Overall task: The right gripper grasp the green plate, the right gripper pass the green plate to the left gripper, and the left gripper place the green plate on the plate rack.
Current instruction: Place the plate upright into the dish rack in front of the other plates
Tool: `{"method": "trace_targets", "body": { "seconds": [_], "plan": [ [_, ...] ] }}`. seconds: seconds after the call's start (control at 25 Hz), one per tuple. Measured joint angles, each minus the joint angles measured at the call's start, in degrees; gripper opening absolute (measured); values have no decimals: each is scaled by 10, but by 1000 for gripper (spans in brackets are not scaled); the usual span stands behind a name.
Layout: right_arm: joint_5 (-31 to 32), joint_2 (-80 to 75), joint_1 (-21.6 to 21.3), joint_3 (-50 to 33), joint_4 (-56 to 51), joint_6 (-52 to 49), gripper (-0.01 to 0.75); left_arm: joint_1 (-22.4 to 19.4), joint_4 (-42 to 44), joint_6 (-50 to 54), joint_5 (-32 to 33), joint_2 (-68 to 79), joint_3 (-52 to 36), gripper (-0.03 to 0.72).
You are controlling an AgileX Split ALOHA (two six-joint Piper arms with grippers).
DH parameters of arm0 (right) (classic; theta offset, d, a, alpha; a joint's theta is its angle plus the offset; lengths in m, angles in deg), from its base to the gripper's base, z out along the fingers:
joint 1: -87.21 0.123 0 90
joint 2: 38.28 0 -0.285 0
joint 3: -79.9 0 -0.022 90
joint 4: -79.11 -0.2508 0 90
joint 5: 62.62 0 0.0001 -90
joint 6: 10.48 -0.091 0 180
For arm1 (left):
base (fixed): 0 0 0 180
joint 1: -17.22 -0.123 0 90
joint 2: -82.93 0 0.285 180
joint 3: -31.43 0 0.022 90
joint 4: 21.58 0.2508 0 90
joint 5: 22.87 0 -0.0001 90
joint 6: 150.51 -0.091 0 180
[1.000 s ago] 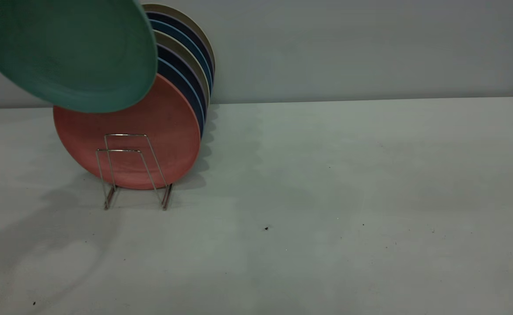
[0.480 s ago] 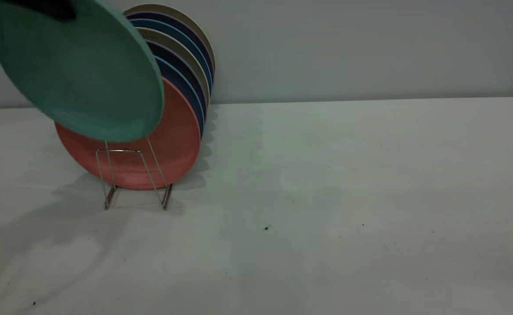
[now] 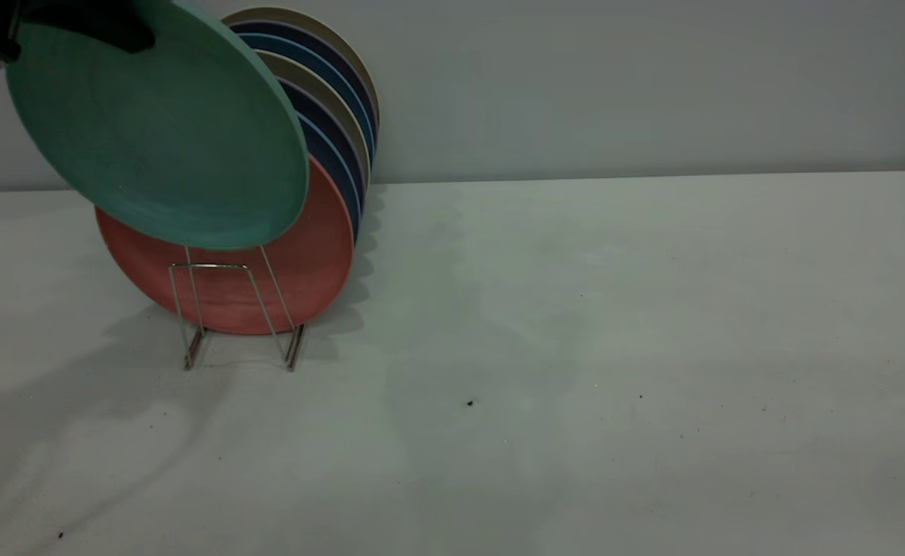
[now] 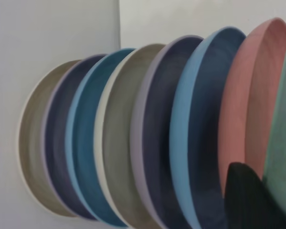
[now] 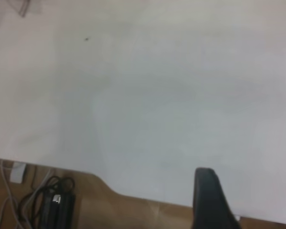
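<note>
The green plate (image 3: 159, 131) hangs tilted in the air at the far left, in front of the salmon-pink plate (image 3: 317, 255). Its lower rim is just above the front loops of the plate rack (image 3: 213, 266). My left gripper (image 3: 124, 31) is shut on the plate's upper rim. In the left wrist view one black finger (image 4: 248, 200) lies against the green plate (image 4: 283, 143). My right gripper is outside the exterior view. In its wrist view one black finger (image 5: 207, 200) shows over the table's near edge, holding nothing.
Several plates (image 3: 344, 100) in blue, navy and beige stand in a row in the rack behind the salmon one; they also show in the left wrist view (image 4: 148, 133). The white table (image 3: 615, 309) stretches to the right. Cables (image 5: 47, 200) lie below the table edge.
The green plate has come down and to the right, toward the rack's front loops, and tilted more upright. The left gripper has come into view on its upper rim.
</note>
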Motion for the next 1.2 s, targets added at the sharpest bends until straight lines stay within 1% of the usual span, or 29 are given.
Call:
{"method": "trace_targets", "body": {
  "seconds": [0.32,1.04,1.2],
  "plan": [
    [0,0,0,0,1,-1,446,0,-13,0,-1,14,0,103],
    [0,0,0,0,1,-2,446,0,-13,2,-13,53,-1,103],
    [0,0,0,0,3,-2,446,0,-13,17,-13,60,-1,103]
  ]
}}
